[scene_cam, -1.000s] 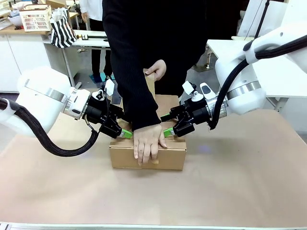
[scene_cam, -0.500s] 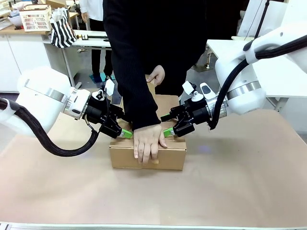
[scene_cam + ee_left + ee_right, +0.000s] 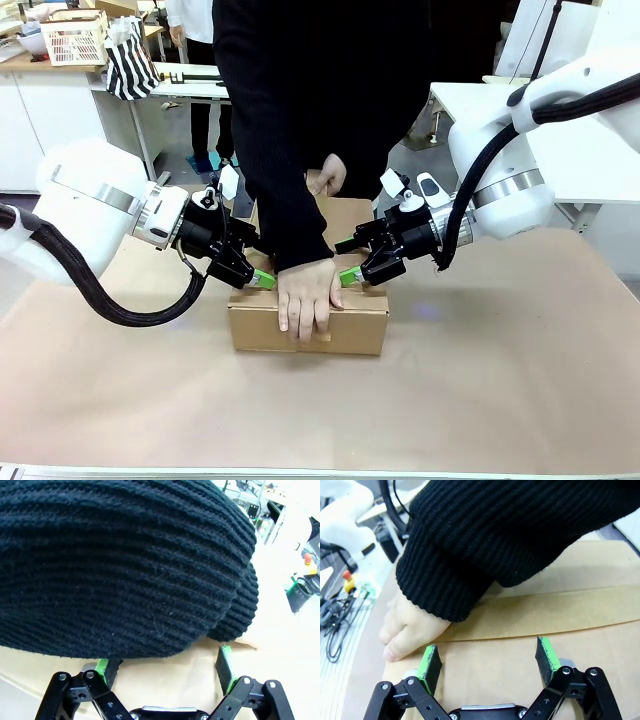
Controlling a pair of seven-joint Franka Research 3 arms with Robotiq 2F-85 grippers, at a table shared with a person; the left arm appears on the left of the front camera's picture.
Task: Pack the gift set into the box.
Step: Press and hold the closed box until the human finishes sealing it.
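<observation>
1. Brown paper covers the table (image 3: 520, 380); far back on my left a white lattice basket (image 3: 74, 42) and a black-and-white striped bag (image 3: 130, 62) stand on a counter
2. My left gripper (image 3: 252, 272) reaches in from the left and hangs at the left end of the box (image 3: 350, 328), its green pads just over the top edge; I cannot tell whether they touch the cardboard
3. From my left wrist, my two fingers stand wide apart with nothing between them, one green pad (image 3: 224, 661) at the right and the other half tucked under the person's black knit sleeve (image 3: 125, 565), tan cardboard below
4. The box sits on the table at the middle, between my two grippers, a plain brown carton with its near wall facing me
5. A person's hand (image 3: 306, 298) lies flat on the box top, fingers curling down over the near edge; the person's other hand (image 3: 328, 172) is at the far end with the tape being laid along the top
6. My right gripper (image 3: 352, 262) hovers over the right part of the box top, beside that flat hand
7. From my right wrist, my green-padded fingers (image 3: 430, 661) are spread apart above the folded flaps, empty, with the person's hand (image 3: 410, 625) and black sleeve just beyond them
</observation>
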